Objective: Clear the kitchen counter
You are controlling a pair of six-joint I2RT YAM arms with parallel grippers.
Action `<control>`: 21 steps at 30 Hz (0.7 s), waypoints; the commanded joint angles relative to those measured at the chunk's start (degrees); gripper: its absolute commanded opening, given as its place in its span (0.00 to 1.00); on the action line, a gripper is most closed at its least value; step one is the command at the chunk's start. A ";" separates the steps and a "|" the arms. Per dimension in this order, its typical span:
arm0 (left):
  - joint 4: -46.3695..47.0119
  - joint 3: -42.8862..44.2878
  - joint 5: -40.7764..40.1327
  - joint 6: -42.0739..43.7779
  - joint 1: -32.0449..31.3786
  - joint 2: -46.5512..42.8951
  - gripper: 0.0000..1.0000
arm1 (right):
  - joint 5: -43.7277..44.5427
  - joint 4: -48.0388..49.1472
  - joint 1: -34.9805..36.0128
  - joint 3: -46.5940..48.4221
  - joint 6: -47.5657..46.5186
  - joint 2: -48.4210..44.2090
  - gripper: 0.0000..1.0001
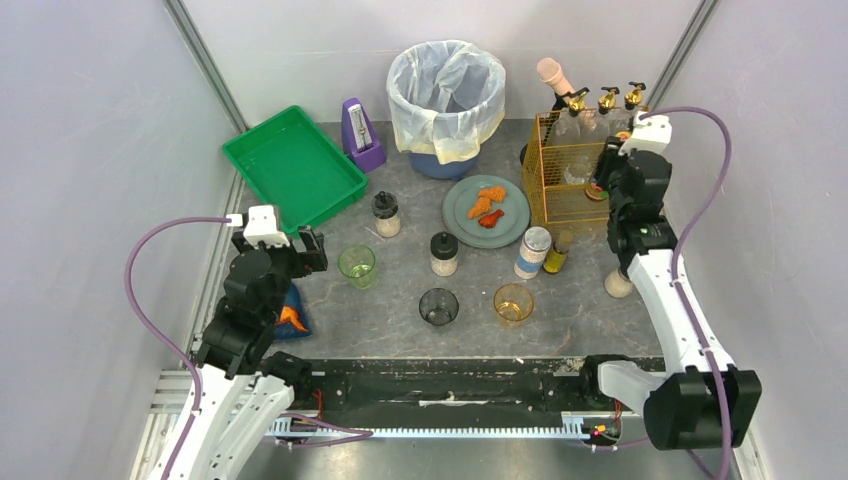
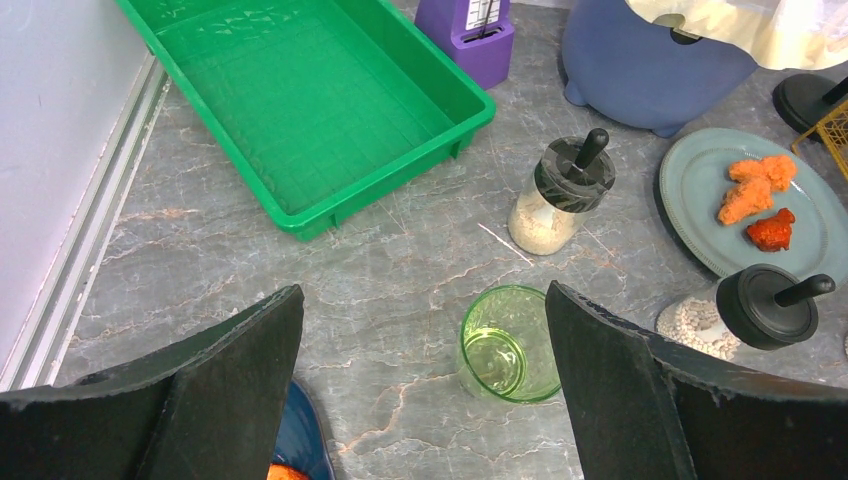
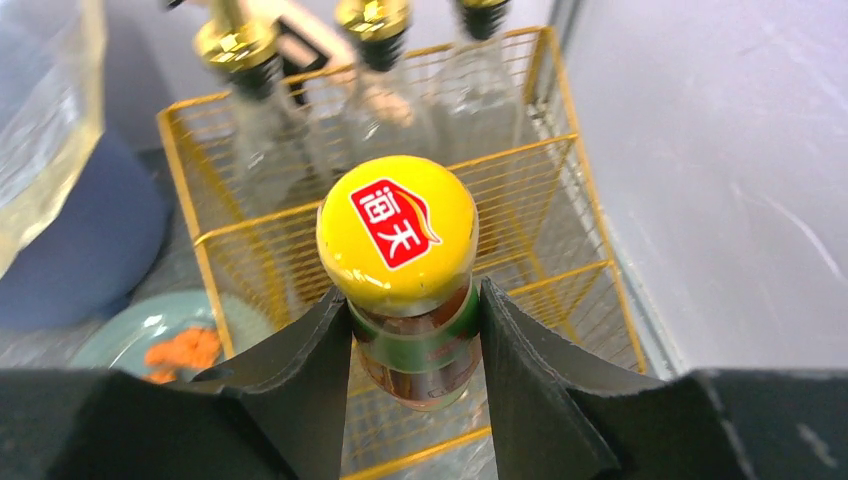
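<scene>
Grey marbled kitchen counter (image 1: 580, 300) fills the overhead view's middle; its plate (image 1: 462, 215) at twelve o'clock holds orange food (image 1: 487, 205). Left wrist: the left gripper (image 2: 425, 290) gapes wide above a green glass (image 2: 505, 345) (standing upright). The right wrist reveals the yellow-capped bottle (image 3: 397, 235) clamped in the right gripper (image 3: 412, 290).

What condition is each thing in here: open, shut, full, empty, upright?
left gripper: open, empty.
sauce bottle: upright, capped.
right gripper: shut on sauce bottle.
green tray: empty.
plate: holds orange food pieces.
green glass: upright, empty.
left jar: lid on.
right jar: lid on.
bin: bag-lined, contents hidden.
</scene>
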 commanded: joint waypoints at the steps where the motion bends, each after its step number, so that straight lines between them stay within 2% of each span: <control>1: 2.51 -0.07 -0.07 -0.44 -0.41 -0.31 0.96 | -1.21 16.24 -6.34 5.56 1.15 2.30 0.00; 8: 2.85 -0.02 -0.51 0.11 -0.36 0.44 0.96 | -7.95 22.26 -14.58 9.86 4.96 9.30 0.00; 14: 3.04 -0.04 -0.51 0.45 -0.34 1.49 0.96 | -11.12 23.19 -16.41 14.75 3.99 15.18 0.00; 21: 3.21 0.04 -0.77 0.89 -0.34 2.40 0.95 | -9.05 22.09 -17.59 14.87 1.36 19.62 0.00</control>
